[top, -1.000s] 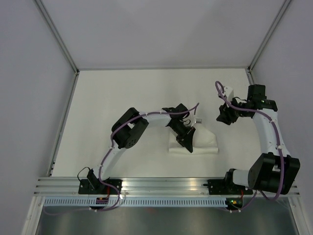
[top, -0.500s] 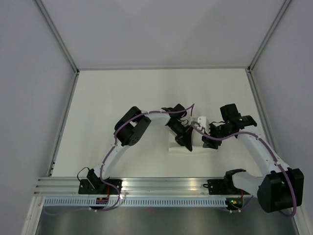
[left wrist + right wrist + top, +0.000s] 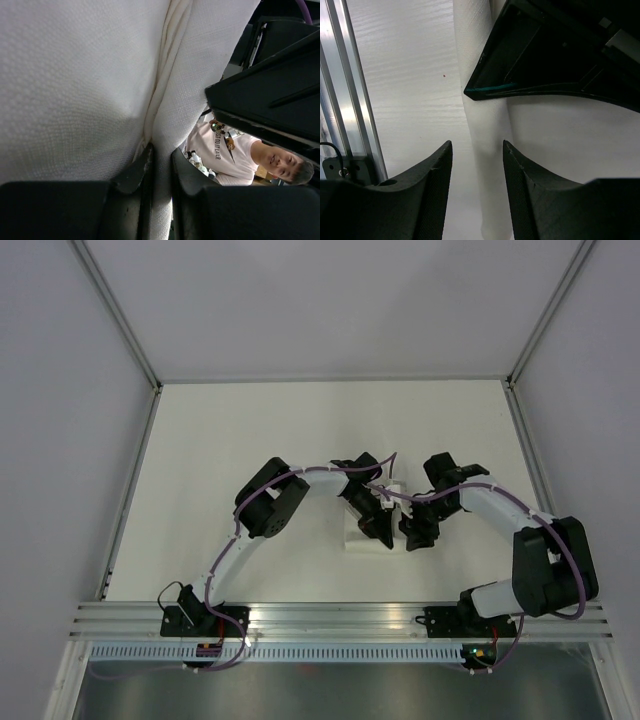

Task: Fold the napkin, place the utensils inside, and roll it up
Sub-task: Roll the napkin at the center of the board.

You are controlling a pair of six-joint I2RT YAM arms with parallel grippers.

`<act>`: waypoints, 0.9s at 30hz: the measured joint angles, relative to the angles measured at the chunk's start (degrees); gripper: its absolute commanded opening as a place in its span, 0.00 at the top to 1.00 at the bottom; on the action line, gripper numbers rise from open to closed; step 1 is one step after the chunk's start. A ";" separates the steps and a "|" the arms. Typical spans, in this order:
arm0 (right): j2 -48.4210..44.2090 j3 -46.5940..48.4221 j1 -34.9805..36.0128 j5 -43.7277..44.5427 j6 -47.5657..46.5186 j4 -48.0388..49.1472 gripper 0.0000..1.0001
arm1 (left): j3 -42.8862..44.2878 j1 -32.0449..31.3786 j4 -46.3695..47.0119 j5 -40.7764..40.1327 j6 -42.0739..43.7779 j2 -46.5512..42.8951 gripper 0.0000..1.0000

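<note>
The white napkin (image 3: pixel 353 538) lies folded and bunched in the middle of the table, mostly under both grippers. My left gripper (image 3: pixel 380 527) is shut on a fold of it. In the left wrist view the cloth (image 3: pixel 75 75) runs between the closed fingers of that gripper (image 3: pixel 161 152). My right gripper (image 3: pixel 414 533) is open just to the right of the left one. In the right wrist view it (image 3: pixel 476 150) straddles the napkin's rolled edge (image 3: pixel 485 120) without touching it, and the left gripper's black body (image 3: pixel 560 65) sits just beyond. The utensils are hidden.
An aluminium rail (image 3: pixel 340 618) runs along the table's near edge and also shows in the right wrist view (image 3: pixel 350 100). Grey walls and metal posts (image 3: pixel 120 315) enclose the table. Purple cables (image 3: pixel 390 495) loop above the grippers.
My right arm has swung in from the right rear and come down beside the left gripper. The napkin's right part is now hidden under the right gripper. The left gripper has hardly moved.
</note>
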 measured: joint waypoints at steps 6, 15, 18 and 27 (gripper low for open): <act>1.79 -0.59 3.56 2.80 2.84 5.25 0.53 | 0.28 0.00 0.00 0.22 -0.07 0.22 0.96; 4.35 -1.33 5.88 5.46 6.91 10.69 0.75 | 0.94 0.00 0.22 0.26 -0.37 0.61 0.93; 4.37 -1.49 5.88 5.90 7.45 11.17 0.80 | 0.94 0.11 0.35 0.17 -0.35 0.61 0.89; 4.44 -2.27 5.86 6.21 9.55 13.05 0.88 | 0.61 0.39 1.68 -0.26 -0.35 0.55 0.77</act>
